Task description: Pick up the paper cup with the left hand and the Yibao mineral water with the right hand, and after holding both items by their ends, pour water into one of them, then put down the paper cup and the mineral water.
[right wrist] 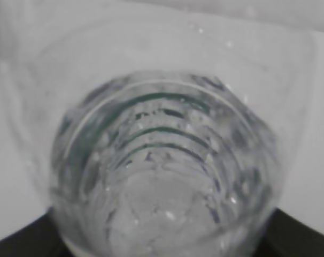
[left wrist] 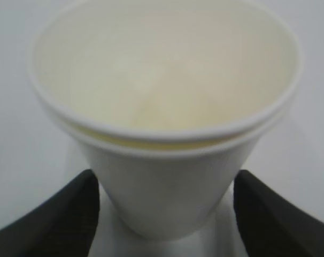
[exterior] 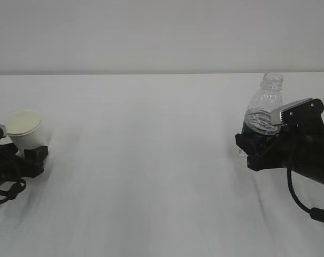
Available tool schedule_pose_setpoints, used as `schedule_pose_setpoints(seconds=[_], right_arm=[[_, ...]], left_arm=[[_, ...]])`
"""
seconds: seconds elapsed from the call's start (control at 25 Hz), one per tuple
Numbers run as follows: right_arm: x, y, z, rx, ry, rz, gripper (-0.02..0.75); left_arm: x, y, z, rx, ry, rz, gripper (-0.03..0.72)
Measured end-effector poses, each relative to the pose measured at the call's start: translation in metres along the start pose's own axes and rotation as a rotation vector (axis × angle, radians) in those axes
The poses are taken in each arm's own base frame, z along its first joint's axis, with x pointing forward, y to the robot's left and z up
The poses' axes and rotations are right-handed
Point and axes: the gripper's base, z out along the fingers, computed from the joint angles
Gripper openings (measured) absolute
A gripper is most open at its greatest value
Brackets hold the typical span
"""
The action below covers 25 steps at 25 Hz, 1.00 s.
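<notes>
The white paper cup [exterior: 24, 128] stands at the far left with its cream inside showing. My left gripper [exterior: 29, 156] is open around it low down. In the left wrist view the cup [left wrist: 167, 107] fills the frame and both black fingers [left wrist: 71, 214] flank its tapered wall near the base; the left gripper [left wrist: 166, 214] is open around it. The clear Yibao bottle [exterior: 263, 112], capless and leaning slightly, sits in my right gripper [exterior: 256, 150], which grips its green label band. In the right wrist view the ribbed bottle [right wrist: 162, 160] fills the frame above the right gripper [right wrist: 162, 243]; the fingers [right wrist: 298, 238] show only at the bottom corners.
A plain white table [exterior: 151, 176] runs up to a white wall [exterior: 151, 32] at the back. A black cable [exterior: 301, 203] hangs from the right arm. Another cable loops under the left arm [exterior: 4, 190].
</notes>
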Motion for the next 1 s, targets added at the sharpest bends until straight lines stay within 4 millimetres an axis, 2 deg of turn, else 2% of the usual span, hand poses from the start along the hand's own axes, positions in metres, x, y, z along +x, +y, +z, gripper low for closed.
schedule_pose_setpoints(seconds=[0.36, 1.0], right_arm=[[0.0001, 0.0008, 0.0000, -0.009, 0.001, -0.007, 0.435], [0.0002, 0.0016, 0.0000, -0.017, 0.002, -0.013, 0.435]], left_arm=[[0.0000, -0.0012, 0.0000, 0.013, 0.000, 0.006, 0.629], [-0.0045, 0.0007, 0.0045, -0.001, -0.021, 0.002, 0.629]])
